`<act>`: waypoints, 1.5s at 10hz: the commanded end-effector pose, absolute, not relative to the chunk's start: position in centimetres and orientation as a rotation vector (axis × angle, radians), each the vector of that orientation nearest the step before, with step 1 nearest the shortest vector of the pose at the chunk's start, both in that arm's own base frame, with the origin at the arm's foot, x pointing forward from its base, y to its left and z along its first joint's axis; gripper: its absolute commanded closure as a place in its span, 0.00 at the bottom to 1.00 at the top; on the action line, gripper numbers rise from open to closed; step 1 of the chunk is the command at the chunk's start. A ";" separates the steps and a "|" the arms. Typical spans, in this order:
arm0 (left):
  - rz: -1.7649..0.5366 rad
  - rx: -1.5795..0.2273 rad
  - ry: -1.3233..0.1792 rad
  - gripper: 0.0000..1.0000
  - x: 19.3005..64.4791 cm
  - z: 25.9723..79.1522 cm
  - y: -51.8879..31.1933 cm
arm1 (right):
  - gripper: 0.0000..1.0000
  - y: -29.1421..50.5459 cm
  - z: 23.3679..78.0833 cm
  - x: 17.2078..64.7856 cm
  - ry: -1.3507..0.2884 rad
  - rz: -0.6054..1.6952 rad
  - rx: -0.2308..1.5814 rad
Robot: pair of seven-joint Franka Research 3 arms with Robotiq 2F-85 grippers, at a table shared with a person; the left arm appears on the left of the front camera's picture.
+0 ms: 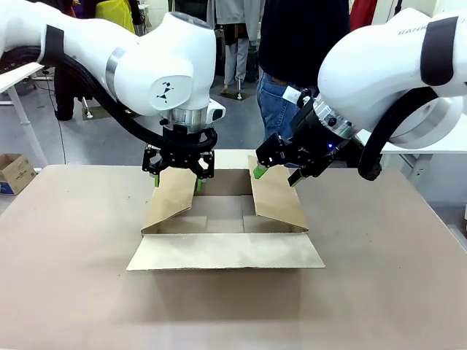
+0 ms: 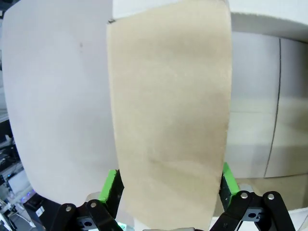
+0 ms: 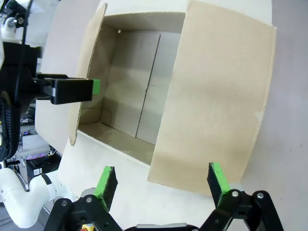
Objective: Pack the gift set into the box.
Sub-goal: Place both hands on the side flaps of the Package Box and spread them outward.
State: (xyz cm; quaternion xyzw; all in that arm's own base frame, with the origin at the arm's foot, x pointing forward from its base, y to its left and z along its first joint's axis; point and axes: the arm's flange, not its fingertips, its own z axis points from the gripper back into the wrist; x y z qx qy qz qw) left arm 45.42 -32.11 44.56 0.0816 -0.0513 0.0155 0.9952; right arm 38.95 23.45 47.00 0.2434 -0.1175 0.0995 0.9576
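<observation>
On the grey-brown table point(image 1: 66, 292), dead centre: large shallow brown corrugated cardboard box point(image 1: 219, 215), near flap point(image 1: 226, 251) folded down flat. Left gripper point(image 1: 176, 182) spread wide, straddling the left flap point(image 2: 168, 120), close up from the left wrist. Right gripper point(image 1: 277, 177) spread wide too, at the right flap point(image 3: 216, 96); from the right wrist, a slanted view into the box.

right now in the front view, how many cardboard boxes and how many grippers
cardboard boxes: 2 (the box on the table, a small box at far left, off the table)
grippers: 2 (left gripper, right gripper, both open)
total: 4
</observation>
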 end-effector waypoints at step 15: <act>0.306 -0.064 -0.063 0.00 47.2 45.6 -15.0 | 0.00 23.5 47.1 39.2 -0.254 0.198 0.478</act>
